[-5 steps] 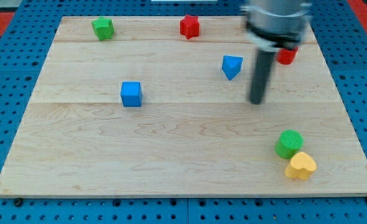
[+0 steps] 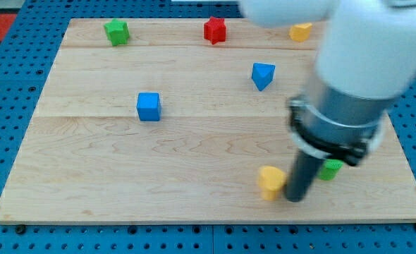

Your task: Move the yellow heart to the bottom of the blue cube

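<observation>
My tip (image 2: 293, 199) — a bare rod with no jaws to open or close — sits just beside the yellow heart (image 2: 271, 183), on its right, while the blue cube (image 2: 149, 106) lies well up-left of the heart — so the push runs leftward.

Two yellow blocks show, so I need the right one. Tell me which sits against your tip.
The yellow heart near the view's bottom, immediately left of my tip. The other yellow block lies at the view's top edge.
</observation>
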